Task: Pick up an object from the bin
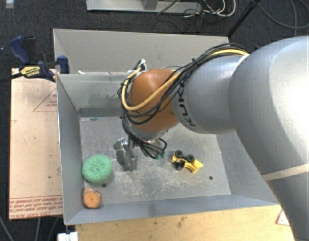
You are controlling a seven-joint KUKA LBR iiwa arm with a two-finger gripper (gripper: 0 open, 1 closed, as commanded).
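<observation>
Dark, speckled carpet floor (34,19) spreads all around. At the top edge a flat grey metal stand base (139,4) rests on it. Just right of the base lies a tangle of black and white cables (214,1), and a thin black pole (252,6) slants nearby.

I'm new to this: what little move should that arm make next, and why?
Probably a short shift toward the green round ball, the nearest thing. The gripper hangs over bare bin floor between that ball and the yellow-and-black toy, with nothing beneath it to take.
</observation>
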